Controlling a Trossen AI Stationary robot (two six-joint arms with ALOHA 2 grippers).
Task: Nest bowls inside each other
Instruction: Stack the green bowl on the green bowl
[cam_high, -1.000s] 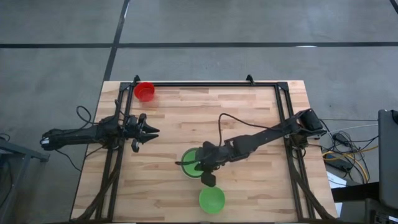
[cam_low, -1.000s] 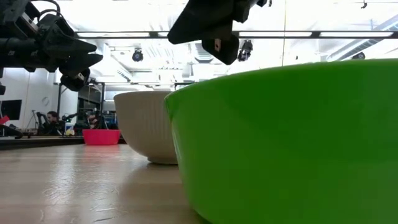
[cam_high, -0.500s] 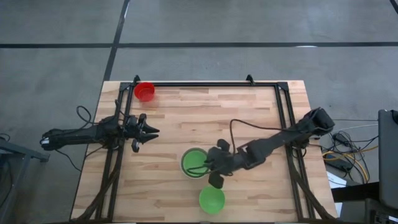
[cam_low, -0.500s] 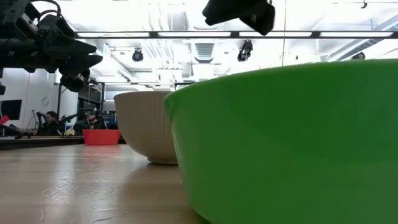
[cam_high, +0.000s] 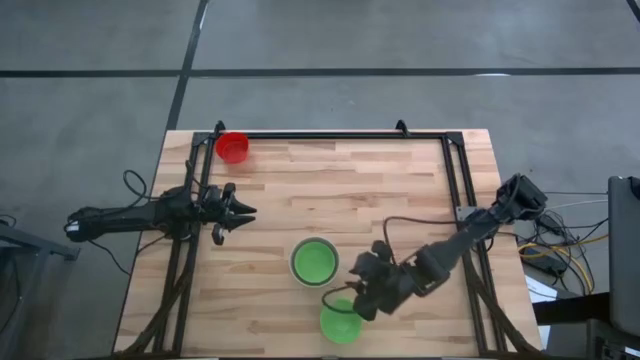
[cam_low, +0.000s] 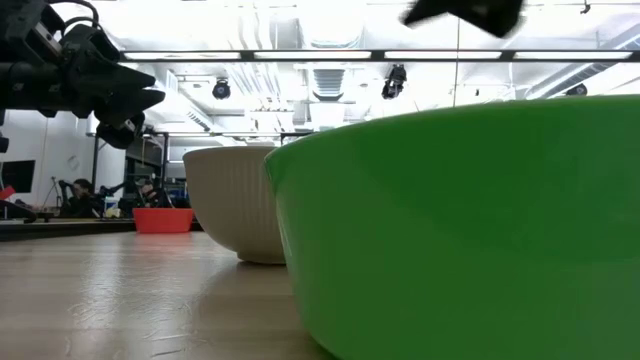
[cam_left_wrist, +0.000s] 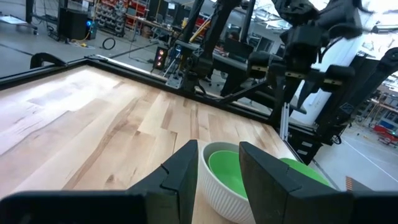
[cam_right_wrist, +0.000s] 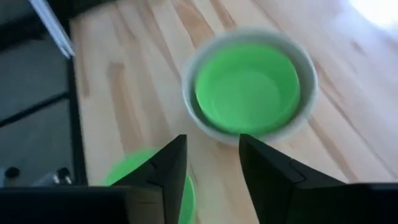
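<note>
On the table (cam_high: 400, 190), a bowl (cam_high: 316, 264) nested in the larger bowl (cam_high: 296, 272) sits mid-table. A lone bowl (cam_high: 338, 322) lies at the near edge under my right gripper (cam_high: 352, 298). Another bowl (cam_high: 232, 147) occupies the far left corner.

Bare table (cam_high: 390, 190) behind nested bowls (cam_high: 314, 261)

1. In the low view the near green bowl (cam_low: 460, 230) ran off the right and bottom edges.
2. It hid part of the whitish bowl (cam_low: 235, 205) behind it.
3. The right wrist view was blurred, and the lone green bowl (cam_right_wrist: 134, 180) lay partly behind the fingers (cam_right_wrist: 168, 174).
4. How many green bowls sat inside the whitish one could not be told.
</note>
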